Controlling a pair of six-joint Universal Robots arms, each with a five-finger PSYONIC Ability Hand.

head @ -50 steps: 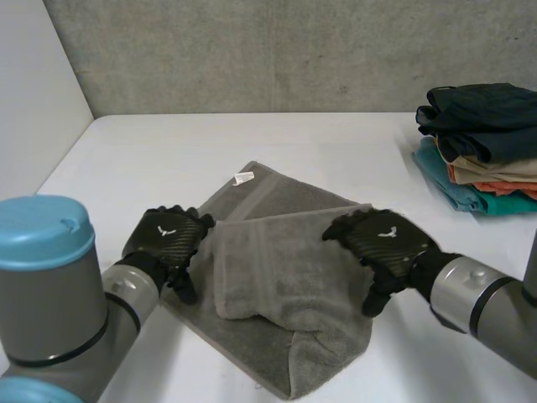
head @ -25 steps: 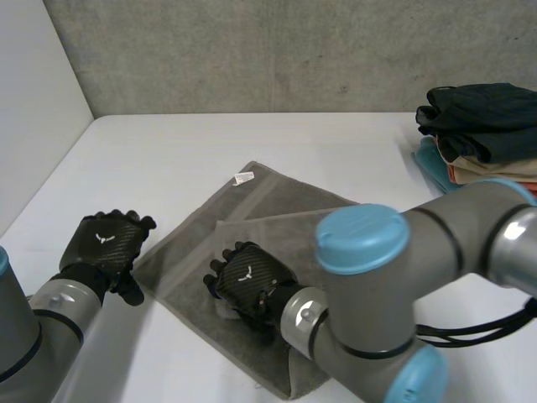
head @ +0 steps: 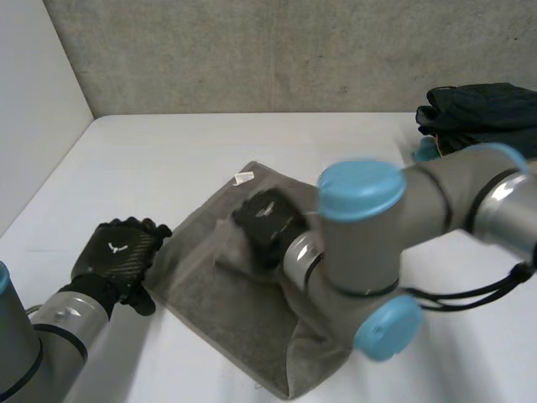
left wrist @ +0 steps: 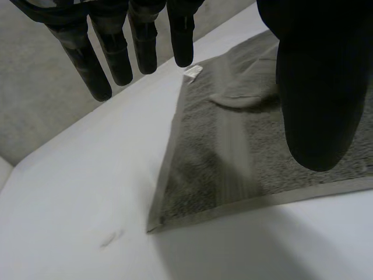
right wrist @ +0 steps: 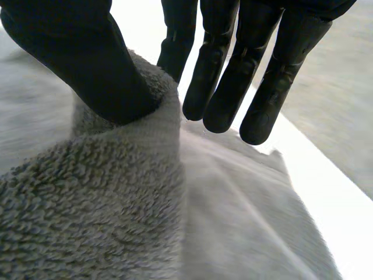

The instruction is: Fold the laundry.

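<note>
The right hand (head: 267, 220) reached across the grey towel (head: 220, 315). A raised fold of the cloth appeared pinched between its thumb (right wrist: 87, 58) and straight fingers (right wrist: 224, 87), with more towel lying flat beyond the fingertips. The left hand (head: 117, 254) hovered with its fingers (left wrist: 116, 55) straight and apart, holding nothing. The towel's near corner lay under its palm and the white label (left wrist: 193, 72) just past its fingertips.

To fold cleanly, the right hand would probably need to carry the pinched layer low and level until its edge met the edge below. The left hand could press down the corner beside it so the bottom layer did not drag across the white surface (head: 168, 151).

Counted: one towel, one label, two hands, and one stack of folded clothes (head: 482, 105) well apart from both sets of fingers.
</note>
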